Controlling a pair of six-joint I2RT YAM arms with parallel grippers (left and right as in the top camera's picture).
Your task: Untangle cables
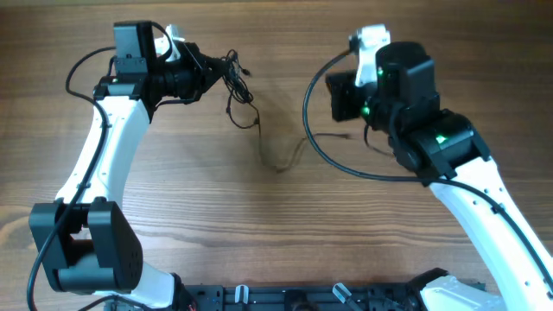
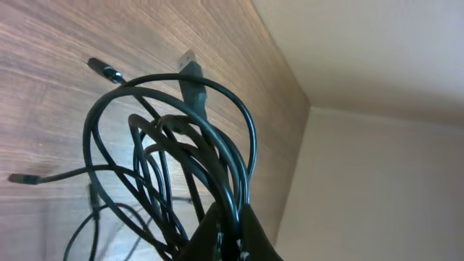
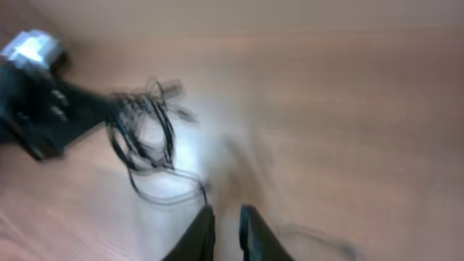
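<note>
My overhead camera looks straight down on the whole table (image 1: 276, 216) from well above, my left wrist camera peers from close behind the cables (image 2: 181, 167) along the tabletop toward the wall, and my blurred right wrist camera faces those same cables from farther off.

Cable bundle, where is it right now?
Overhead view, upper left of centre: the cable bundle is clamped in the left tool, one strand trailing across the table toward the middle.

We find the cables (image 1: 235, 82) bunched between the left fingers (image 2: 206, 243), far back and left of centre over the worktop (image 1: 259, 216); the right fingers (image 3: 199, 235) sit well apart, rightward.
</note>
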